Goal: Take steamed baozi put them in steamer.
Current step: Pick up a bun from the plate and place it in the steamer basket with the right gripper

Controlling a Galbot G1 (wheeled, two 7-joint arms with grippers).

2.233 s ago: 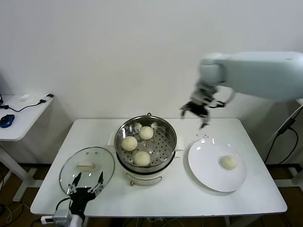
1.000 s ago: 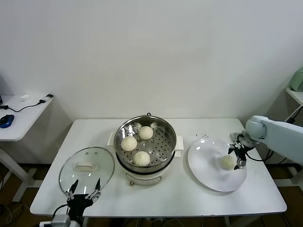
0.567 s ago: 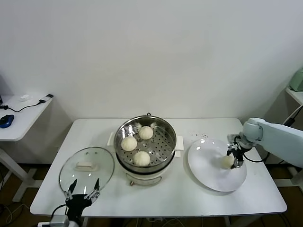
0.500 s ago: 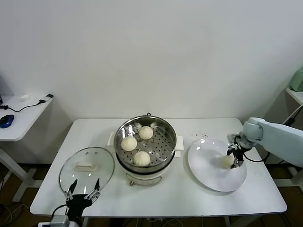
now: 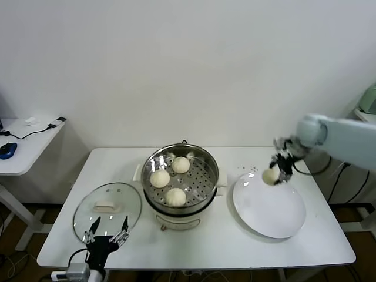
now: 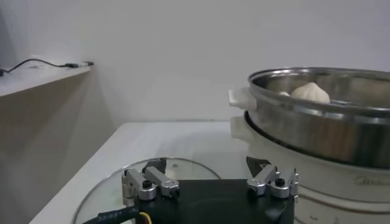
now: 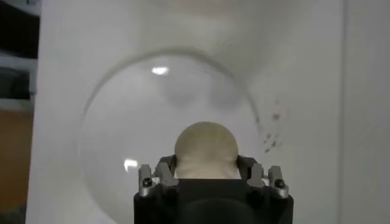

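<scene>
The right gripper (image 5: 277,170) is closed on one steamed baozi (image 5: 270,175), with a finger pressed against each side of the bun, as the right wrist view confirms (image 7: 206,150). The gripper holds the bun in the air above the back part of the white plate (image 5: 276,217), clear of its surface. The right arm (image 5: 338,136) reaches in from the right side of the table.

To the left of the plate stands the steamer (image 5: 202,188), a shiny steel pot on a white base. Three more buns (image 5: 176,195) rest on its perforated tray: one at the back, one at the left and one at the front. The steamer is uncovered.

The glass lid (image 5: 108,210) lies flat on the white table (image 5: 235,247), left of the steamer. The left gripper (image 5: 106,230) hovers above the near part of the lid, with its fingers (image 6: 149,182) spread apart and holding nothing. A smaller side table (image 5: 26,144) stands farther left, well apart from the work area.
</scene>
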